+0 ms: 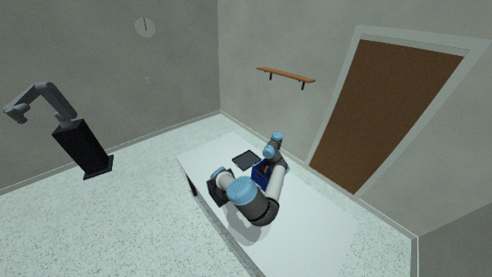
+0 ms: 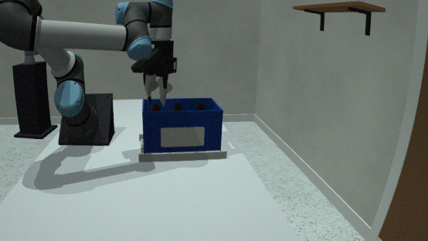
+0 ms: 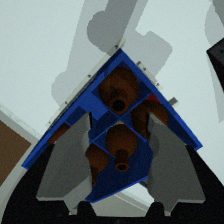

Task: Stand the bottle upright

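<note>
A blue crate (image 2: 181, 123) stands on the white table and holds several brown bottles. Three bottle tops (image 2: 178, 106) show above its rim in the exterior view. My gripper (image 2: 156, 101) hangs over the crate's left end with its fingertips at about rim height. In the wrist view the gripper (image 3: 119, 131) is open, with a finger on each side of one brown bottle (image 3: 121, 150) and a gap to its neck. A second bottle (image 3: 118, 92) stands in the cell beyond. The dark tray (image 1: 246, 160) lies flat next to the crate (image 1: 259, 174).
The arm's dark base block (image 2: 86, 120) stands on the table behind and left of the crate. A grey strip (image 2: 181, 155) runs under the crate's front. A wall (image 2: 328, 96) is close on the right of the table. A second arm on a black pedestal (image 1: 82, 148) stands far off.
</note>
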{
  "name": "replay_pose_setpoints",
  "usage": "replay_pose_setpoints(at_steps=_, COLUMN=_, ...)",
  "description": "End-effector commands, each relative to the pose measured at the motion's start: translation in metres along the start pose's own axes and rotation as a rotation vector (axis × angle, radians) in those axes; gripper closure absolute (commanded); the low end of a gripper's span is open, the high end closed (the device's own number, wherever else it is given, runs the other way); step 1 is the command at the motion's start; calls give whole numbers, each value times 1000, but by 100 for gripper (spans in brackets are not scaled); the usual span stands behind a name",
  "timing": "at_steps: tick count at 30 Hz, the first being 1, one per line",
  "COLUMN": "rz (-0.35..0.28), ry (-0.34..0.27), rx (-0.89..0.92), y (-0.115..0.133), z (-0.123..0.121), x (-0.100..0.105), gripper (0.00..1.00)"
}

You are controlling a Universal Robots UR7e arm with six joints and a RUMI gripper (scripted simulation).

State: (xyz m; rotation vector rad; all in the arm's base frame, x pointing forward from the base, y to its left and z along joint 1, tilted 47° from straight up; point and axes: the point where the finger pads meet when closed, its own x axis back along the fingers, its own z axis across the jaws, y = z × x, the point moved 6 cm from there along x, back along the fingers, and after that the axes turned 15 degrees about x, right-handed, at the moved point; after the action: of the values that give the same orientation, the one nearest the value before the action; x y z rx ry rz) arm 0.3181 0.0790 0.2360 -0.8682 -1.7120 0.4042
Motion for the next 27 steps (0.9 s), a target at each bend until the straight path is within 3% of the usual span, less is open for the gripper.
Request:
replay_pose_setpoints(at_steps=1, rz=1, ry=1, rx=-1, y=0, z=0, x=13, gripper=62)
replay_pose_setpoints(at_steps=10, rz=1, ry=1, rx=-1, y=0, z=0, x=34, gripper=62)
replay_pose_setpoints(at_steps=20, rz=1, ry=1, rx=-1, y=0, z=0, x=38, gripper=62)
replay_pose_setpoints(at_steps=21, rz=1, ry=1, rx=-1, y=0, z=0, x=38, gripper=100)
replay_pose_setpoints(at_steps=27, rz=1, ry=1, rx=-1, y=0, z=0, x=38, gripper=100)
